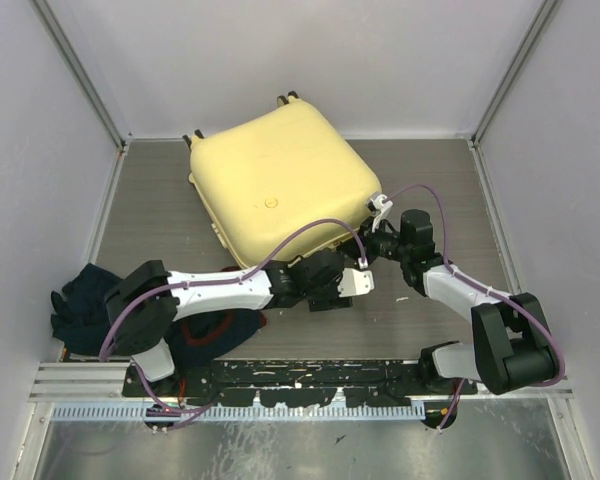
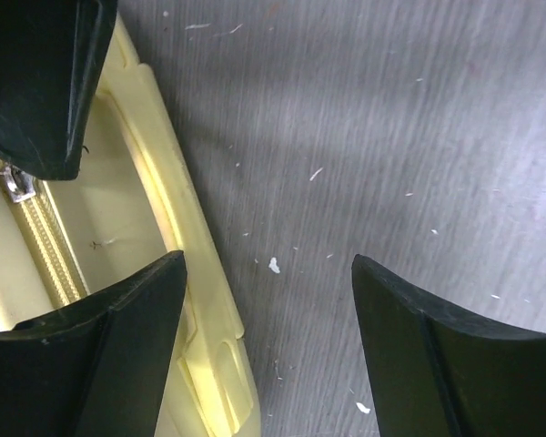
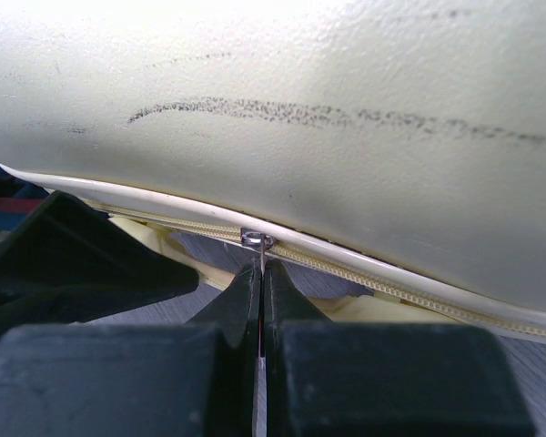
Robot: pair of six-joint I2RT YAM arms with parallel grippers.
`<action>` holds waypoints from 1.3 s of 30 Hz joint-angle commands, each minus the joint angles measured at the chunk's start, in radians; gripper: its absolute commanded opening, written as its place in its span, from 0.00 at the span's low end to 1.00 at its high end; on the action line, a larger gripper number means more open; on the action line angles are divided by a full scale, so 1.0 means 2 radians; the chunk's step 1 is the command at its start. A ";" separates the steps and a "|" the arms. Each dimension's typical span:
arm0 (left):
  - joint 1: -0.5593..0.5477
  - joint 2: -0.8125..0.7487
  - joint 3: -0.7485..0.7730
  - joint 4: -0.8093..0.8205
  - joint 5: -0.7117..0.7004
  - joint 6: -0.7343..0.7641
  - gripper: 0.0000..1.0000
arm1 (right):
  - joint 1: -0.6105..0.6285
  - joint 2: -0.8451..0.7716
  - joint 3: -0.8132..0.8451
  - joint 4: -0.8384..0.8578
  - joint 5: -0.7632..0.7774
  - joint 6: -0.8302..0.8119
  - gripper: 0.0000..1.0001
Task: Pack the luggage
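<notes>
Luggage (image 1: 275, 180), pale yellow with its lid down, lies at the middle back of the grey table (image 1: 440, 190), wheels toward the far wall. At the case's near right edge sits the right gripper (image 3: 261, 273), its fingers pressed together on what looks like the small metal zipper pull (image 3: 257, 240) in the seam. Just beside it hangs the left gripper (image 2: 268, 273), fingers spread, one over the yellow rim and the other over bare table. Dark clothes (image 1: 80, 305) are heaped at the near left.
</notes>
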 commanded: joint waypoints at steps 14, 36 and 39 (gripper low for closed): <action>0.037 0.043 -0.046 0.115 -0.087 0.007 0.59 | -0.005 -0.005 0.018 0.035 0.027 0.001 0.01; 0.041 0.003 -0.067 0.190 -0.128 0.006 0.75 | -0.013 0.009 0.016 0.053 0.024 0.021 0.01; 0.047 0.028 -0.056 0.193 -0.136 0.004 0.75 | -0.013 0.008 0.016 0.053 0.026 0.023 0.01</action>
